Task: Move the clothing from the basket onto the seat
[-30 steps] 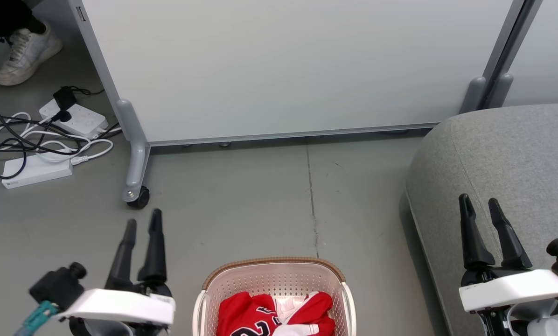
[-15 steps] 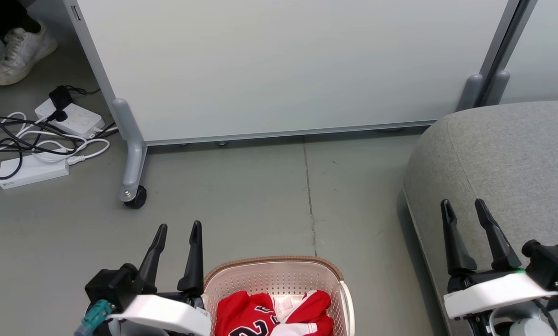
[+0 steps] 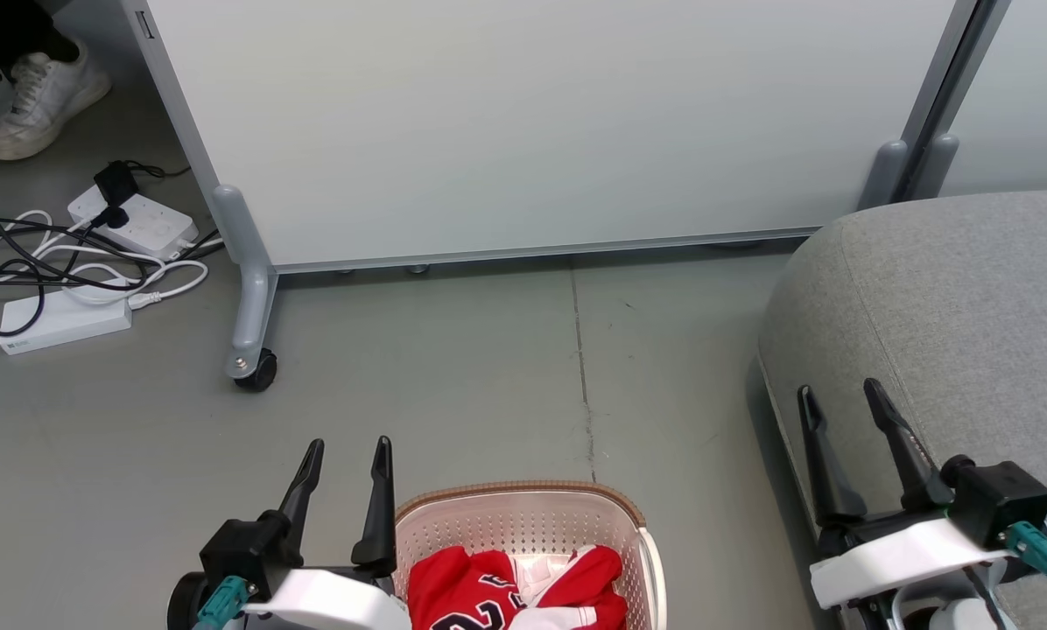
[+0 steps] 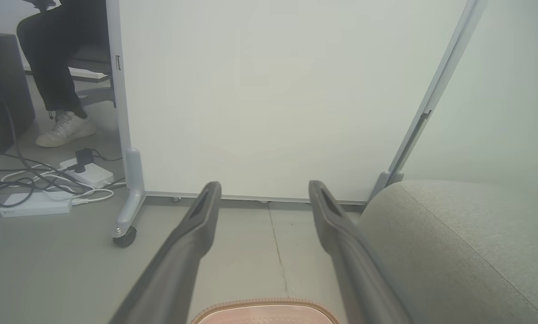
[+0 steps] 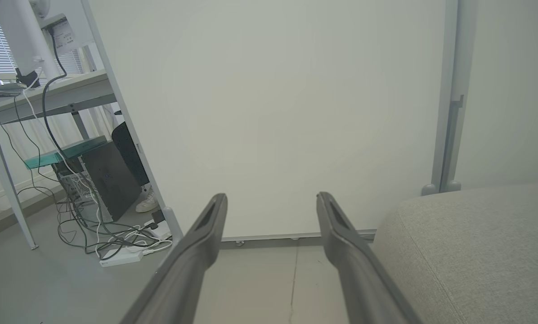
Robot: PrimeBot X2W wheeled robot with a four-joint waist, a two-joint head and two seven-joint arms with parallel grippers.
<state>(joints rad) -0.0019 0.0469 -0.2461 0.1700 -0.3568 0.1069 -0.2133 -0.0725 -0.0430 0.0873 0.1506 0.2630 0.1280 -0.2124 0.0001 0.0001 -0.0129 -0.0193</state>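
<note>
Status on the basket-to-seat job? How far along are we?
Done: nothing yet. The red clothing lies bunched in the basket, none of it lifted.
In hand: nothing. The left hand is open near the basket's left rim, and the right hand is open by the left edge of the seat.
Left: grasp the clothing, lift it out, carry it over and set it on the seat.
</note>
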